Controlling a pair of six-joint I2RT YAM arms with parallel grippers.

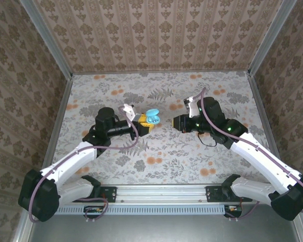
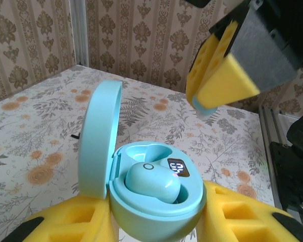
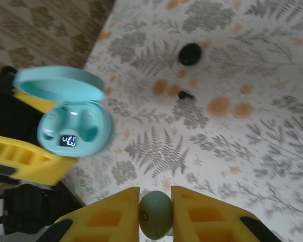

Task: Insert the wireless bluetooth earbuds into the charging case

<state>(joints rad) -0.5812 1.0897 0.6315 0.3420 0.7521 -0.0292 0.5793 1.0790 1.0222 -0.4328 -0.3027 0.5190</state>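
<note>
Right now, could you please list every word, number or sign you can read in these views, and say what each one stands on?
Display inside the charging case: two lit digits, too blurred to read with certainty.
"O": a small ring mark on the seated earbud.
"O": the same kind of mark on the held earbud in the right pincer.
No other text can be read.

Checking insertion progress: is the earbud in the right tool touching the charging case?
Apart. The right wrist view shows the earbud pinched in the right tool, with bare table between it and the open charging case.
</note>
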